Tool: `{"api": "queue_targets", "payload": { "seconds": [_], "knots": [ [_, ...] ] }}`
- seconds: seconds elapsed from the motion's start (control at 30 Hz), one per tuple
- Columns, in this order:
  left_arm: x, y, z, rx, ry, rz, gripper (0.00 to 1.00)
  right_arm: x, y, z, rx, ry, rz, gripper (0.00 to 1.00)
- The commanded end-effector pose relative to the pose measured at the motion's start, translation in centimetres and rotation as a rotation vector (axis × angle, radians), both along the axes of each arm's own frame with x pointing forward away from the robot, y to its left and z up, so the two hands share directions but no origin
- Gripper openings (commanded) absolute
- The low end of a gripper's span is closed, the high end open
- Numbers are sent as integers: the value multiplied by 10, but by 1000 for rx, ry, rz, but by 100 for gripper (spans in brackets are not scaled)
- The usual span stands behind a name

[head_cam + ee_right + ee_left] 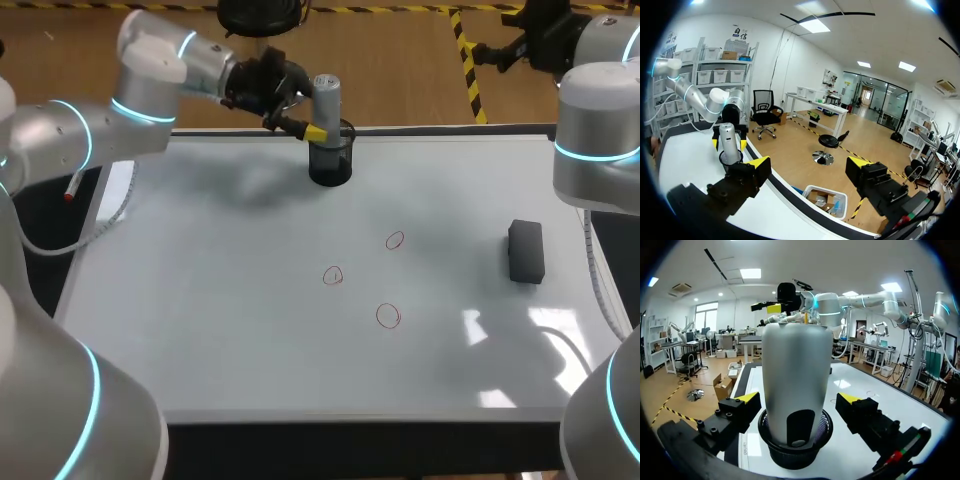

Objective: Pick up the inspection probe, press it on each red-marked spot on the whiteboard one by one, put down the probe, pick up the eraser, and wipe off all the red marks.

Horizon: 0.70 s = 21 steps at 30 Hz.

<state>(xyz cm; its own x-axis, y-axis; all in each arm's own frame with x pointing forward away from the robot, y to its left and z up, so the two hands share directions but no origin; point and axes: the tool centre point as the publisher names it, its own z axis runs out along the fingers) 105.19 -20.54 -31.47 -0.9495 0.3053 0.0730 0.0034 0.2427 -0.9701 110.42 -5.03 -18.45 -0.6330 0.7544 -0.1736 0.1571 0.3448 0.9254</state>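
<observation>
The grey inspection probe (327, 98) stands upright in a black cup (331, 165) at the whiteboard's (200, 300) far edge. My left gripper (318, 125) is open around the probe. In the left wrist view the probe (797, 385) rises between the fingers (747, 399), with a gap on each side. Three red circles (395, 240) (333, 275) (388, 316) are drawn mid-board. The dark eraser (526, 251) lies at the right. My right gripper (807, 167) is open and empty, held high past the board's far right corner, from where the probe (729, 142) shows in the distance.
My right arm (598, 130) stands over the board's right edge, behind the eraser. The black cup (795, 440) sits close to the far edge of the board. Bare board lies between the cup and the red circles.
</observation>
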Motion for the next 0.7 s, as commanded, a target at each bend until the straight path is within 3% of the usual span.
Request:
{"api": "queue_targets", "payload": {
  "seconds": [0.03,0.37,0.4,0.53,0.7],
  "knots": [
    [6,-2,-8,-8,11,-40,100,0,0,0,0,0,0,100],
    [8,-7,-13,1,17,-21,100,0,0,0,0,0,0,100],
    [9,-7,-13,0,16,-19,93,0,0,0,0,0,0,100],
    [9,-9,-11,-3,13,-11,0,0,0,0,0,0,0,100],
    [6,-9,-7,-12,7,-10,0,0,0,0,0,0,0,100]
  ]
}}
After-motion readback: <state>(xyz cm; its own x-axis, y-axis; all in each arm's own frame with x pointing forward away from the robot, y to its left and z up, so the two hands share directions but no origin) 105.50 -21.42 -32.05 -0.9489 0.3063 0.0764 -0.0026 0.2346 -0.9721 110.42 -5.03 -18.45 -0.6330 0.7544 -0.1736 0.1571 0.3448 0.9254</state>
